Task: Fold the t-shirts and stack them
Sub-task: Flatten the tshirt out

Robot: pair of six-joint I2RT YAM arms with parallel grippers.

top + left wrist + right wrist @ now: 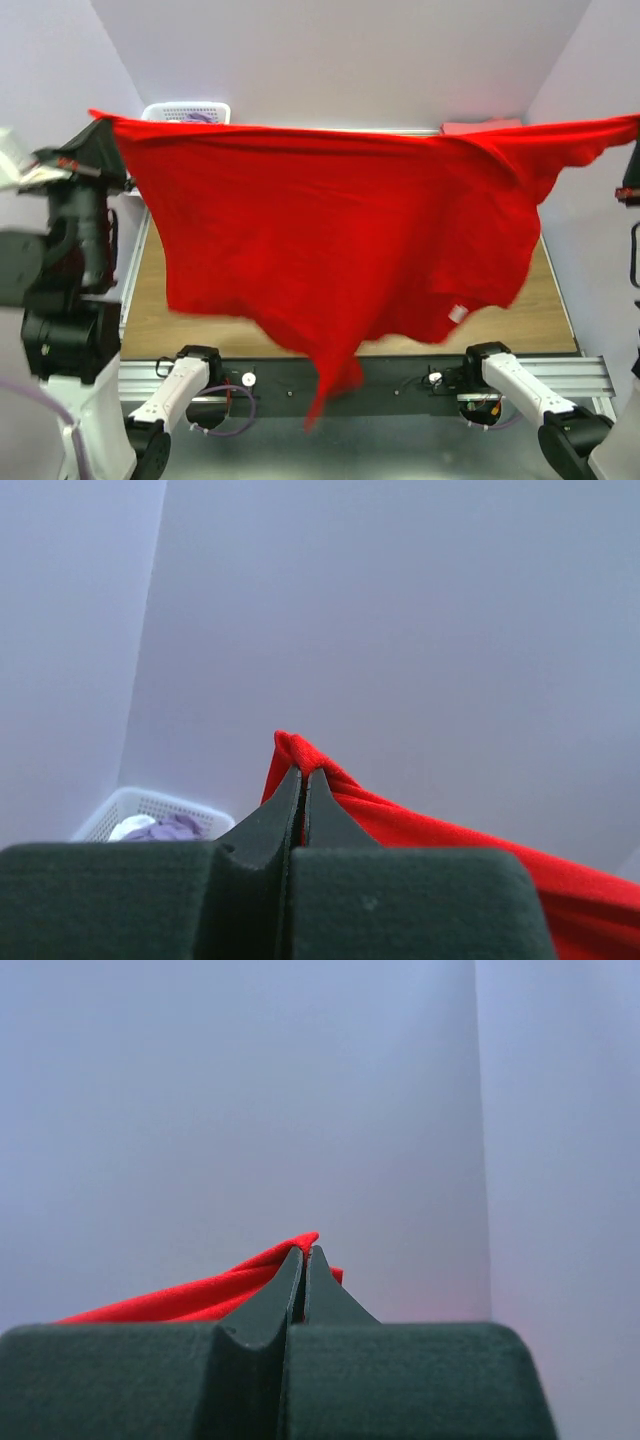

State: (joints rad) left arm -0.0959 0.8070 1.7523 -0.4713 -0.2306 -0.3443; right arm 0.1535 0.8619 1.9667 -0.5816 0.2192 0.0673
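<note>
The bright red t-shirt (330, 230) hangs spread wide in the air above the table, stretched between both grippers, its small white neck tag (457, 313) low on the right. My left gripper (100, 122) is shut on its upper left corner; the pinched cloth (295, 750) pokes above the closed fingertips (304, 772). My right gripper (305, 1250) is shut on the upper right corner (290, 1250), at the right edge of the top view (634, 124). A salmon-pink shirt (480, 126) lies at the back right. A lavender shirt (165, 829) sits in the basket.
The white lattice basket (186, 111) stands at the back left, mostly hidden behind the red cloth; it also shows in the left wrist view (130, 805). The wooden table (150, 300) is largely hidden by the hanging shirt. Pale walls enclose the space.
</note>
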